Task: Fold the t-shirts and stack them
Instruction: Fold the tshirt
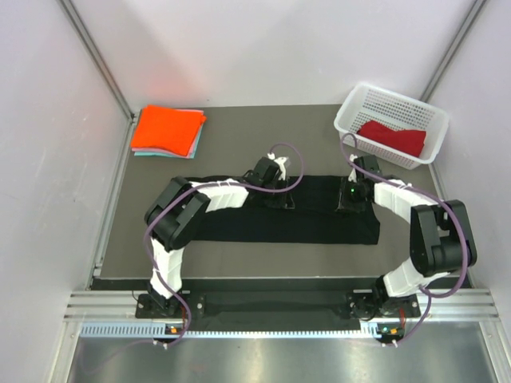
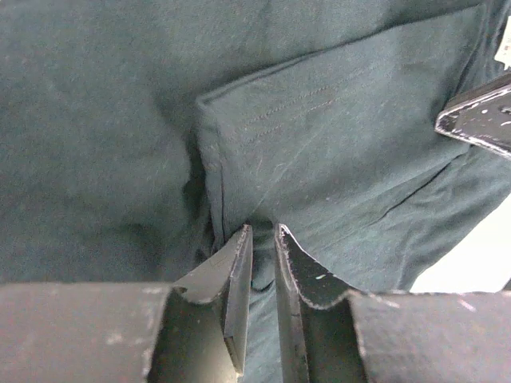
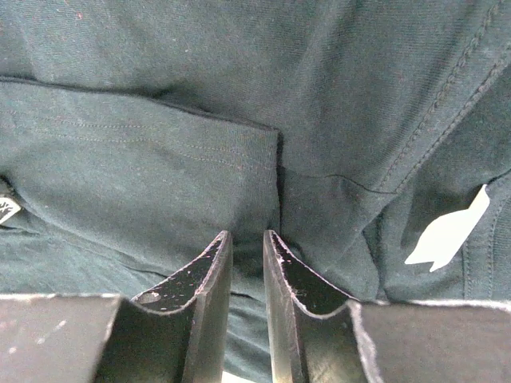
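Note:
The black t-shirt [image 1: 287, 219] lies on the table folded into a long flat strip. Both grippers are down on it, between its far and near edges. My left gripper [image 1: 281, 194] [image 2: 262, 229] stands with its jaws a narrow gap apart, black cloth [image 2: 335, 136] showing through the gap beside a hemmed fold. My right gripper [image 1: 350, 199] [image 3: 247, 233] is the same, jaws slightly open over the cloth [image 3: 144, 175] at a hemmed corner. The orange t-shirt [image 1: 166, 128] lies folded on the teal one [image 1: 194, 146] at the back left. The dark red t-shirt [image 1: 391, 137] sits in the basket.
The white mesh basket [image 1: 382, 94] stands at the back right corner of the table. A finger of the right gripper [image 2: 479, 120] shows at the right edge of the left wrist view. Metal frame posts rise at the table's back corners.

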